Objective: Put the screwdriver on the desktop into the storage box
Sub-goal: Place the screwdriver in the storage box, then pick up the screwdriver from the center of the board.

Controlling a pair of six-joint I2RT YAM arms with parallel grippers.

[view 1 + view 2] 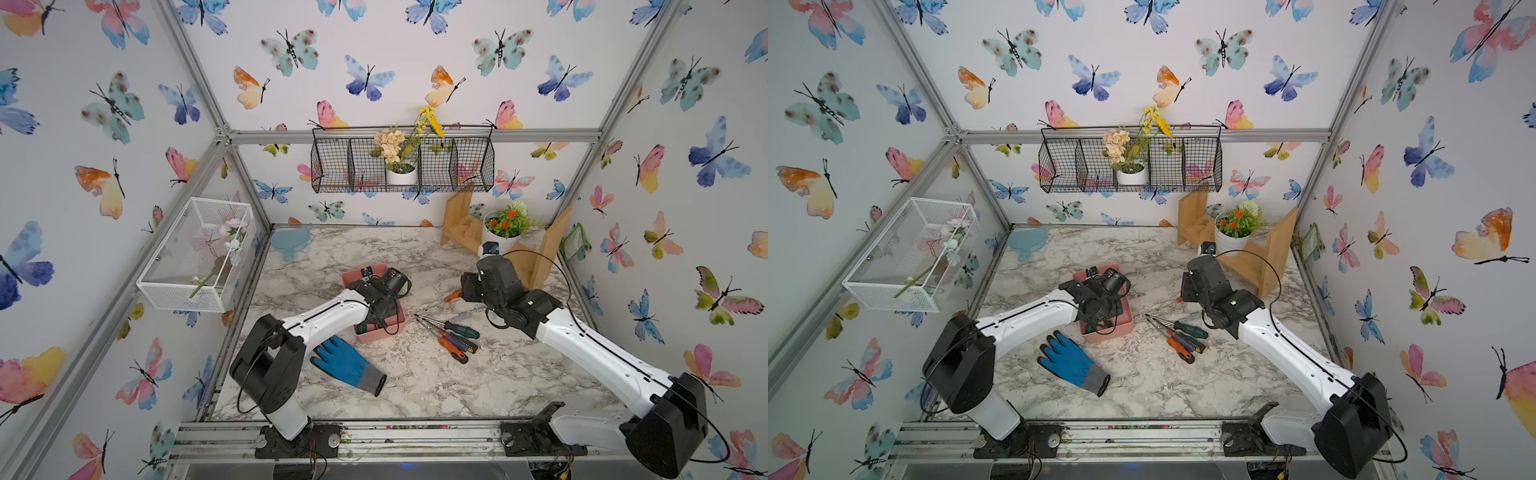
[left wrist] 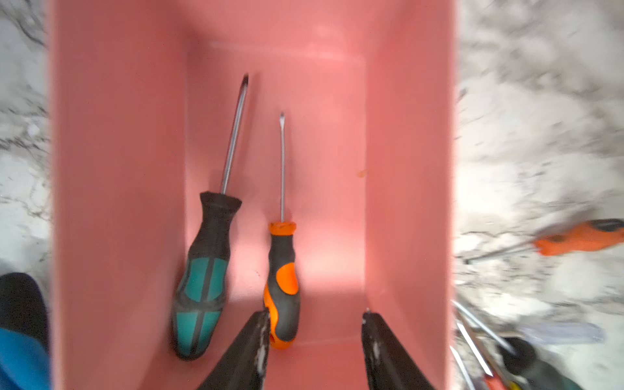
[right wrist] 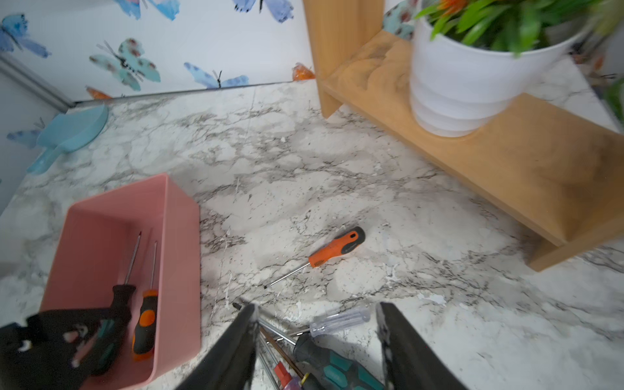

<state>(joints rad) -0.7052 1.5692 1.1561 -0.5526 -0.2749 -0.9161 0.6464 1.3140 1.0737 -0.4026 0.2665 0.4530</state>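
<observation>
**Screwdriver sorting, part-way through.** In both top views the storage box [image 1: 380, 336] sits on the table [image 1: 457, 390] at centre frame, largely covered by the left arm's wrist.

- **Left arm:** The left fingers [image 2: 250, 347] hang spread over the box's near end, with nothing between them.
- **Box contents:** The orange-and-black screwdriver [image 2: 283, 290] lies on the box floor just beside one finger. It is roughly parallel to the teal-and-black screwdriver [image 2: 202, 287], and both blades point toward the top of the frame. Lying lengthwise is probably what lets them rest flat in so narrow a box.
- **Right arm:** The right fingers [image 3: 236, 347], likewise spread and empty, hover at lower centre of the right wrist view over a loose heap of screwdrivers [image 3: 337, 368]. The gap looks set to take a handle.
- **Heap:** The shafts cross one another, and a clear-handled screwdriver [image 3: 337, 319] lies at the heap's upper edge. Lifting one alone may disturb its neighbours.
- **Stray tool:** A lone orange screwdriver [image 3: 334, 250] lies apart at mid-frame, between the heap and the wooden shelf [image 3: 506, 162].
- **Glove:** The blue glove [image 1: 345, 361], at lower left of the box, plays no part.

Two tools are stored; several remain on the table.
</observation>
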